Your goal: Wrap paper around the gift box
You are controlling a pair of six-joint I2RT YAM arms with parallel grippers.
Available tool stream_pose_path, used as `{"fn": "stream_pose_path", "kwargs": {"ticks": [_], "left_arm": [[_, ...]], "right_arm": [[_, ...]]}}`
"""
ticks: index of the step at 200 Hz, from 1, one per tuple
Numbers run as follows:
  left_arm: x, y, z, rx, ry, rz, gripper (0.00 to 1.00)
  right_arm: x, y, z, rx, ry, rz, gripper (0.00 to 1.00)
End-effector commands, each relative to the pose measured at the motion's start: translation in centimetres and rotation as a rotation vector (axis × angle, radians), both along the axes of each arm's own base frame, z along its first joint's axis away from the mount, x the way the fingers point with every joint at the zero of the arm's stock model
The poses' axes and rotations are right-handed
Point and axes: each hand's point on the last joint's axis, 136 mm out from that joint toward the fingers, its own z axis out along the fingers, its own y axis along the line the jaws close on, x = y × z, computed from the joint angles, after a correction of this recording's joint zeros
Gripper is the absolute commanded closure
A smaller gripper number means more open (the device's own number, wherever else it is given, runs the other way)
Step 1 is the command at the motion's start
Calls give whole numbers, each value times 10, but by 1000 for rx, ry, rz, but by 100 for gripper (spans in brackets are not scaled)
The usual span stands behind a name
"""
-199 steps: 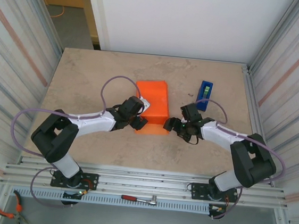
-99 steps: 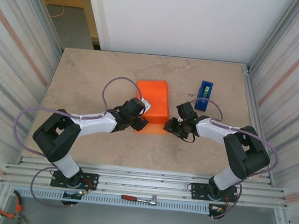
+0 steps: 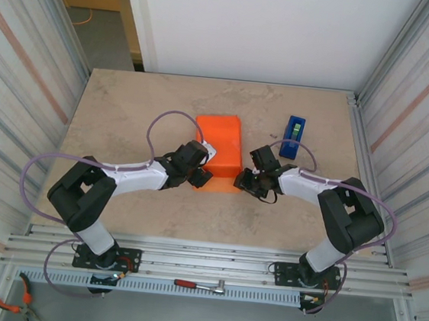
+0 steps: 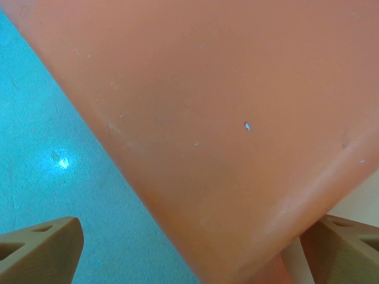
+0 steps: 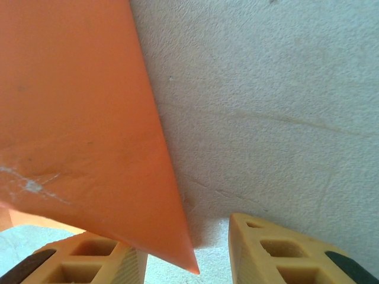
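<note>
The orange paper lies folded into a block-like bundle at the table's middle, and the gift box is hidden under it. At the bundle's near left corner is my left gripper. In the left wrist view it stands open, fingers wide on either side of the paper's folded corner. A pale strip shows past the fold; I cannot tell what it is. My right gripper is at the near right corner. Its jaws are narrowed but apart, and the paper's pointed tip lies between them over the left finger.
A blue tape dispenser stands upright to the right of the paper, behind my right arm. A ratchet tool lies on the front rail and pliers at the lower left. Corrugated walls close both sides.
The right gripper has slid a little left to the paper's near right corner and its jaws have narrowed. The left arm and the paper have stayed put.
</note>
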Motion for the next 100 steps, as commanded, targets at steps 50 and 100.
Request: {"fn": "stream_pose_path", "kwargs": {"ticks": [50, 100], "left_arm": [[0, 0, -4, 15, -9, 7, 6], [0, -1, -4, 16, -10, 5, 6]], "right_arm": [[-3, 12, 0, 15, 6, 34, 70], [-3, 14, 3, 22, 4, 32, 84]]}}
